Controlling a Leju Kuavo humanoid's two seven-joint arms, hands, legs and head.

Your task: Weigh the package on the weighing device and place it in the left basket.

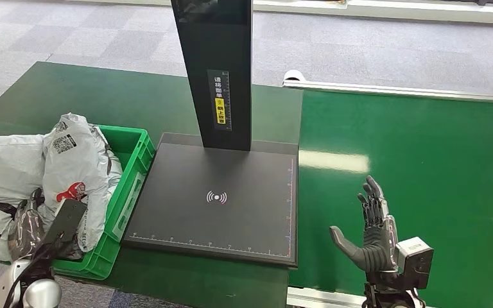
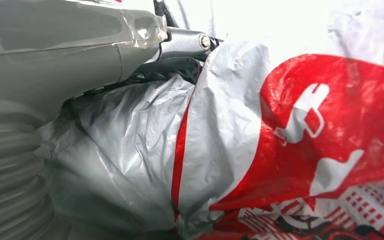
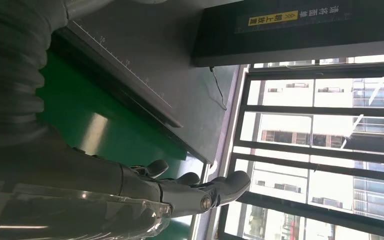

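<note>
- Head view: left hand (image 1: pixel 61 221) is down in the green basket (image 1: pixel 135 157), pressed against the package (image 1: pixel 77 167); can't tell its grip.
- Right hand (image 1: pixel 375 234) is open, holding nothing, farther off.

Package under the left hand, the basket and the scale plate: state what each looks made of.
Package: thin grey plastic film with red print, judging by its crinkles and sheen. Basket: rigid green moulded plastic, likely, from its ribbed rim. Scale plate: matte dark sheet with printed ruler marks; metal or plastic cannot be told.
</note>
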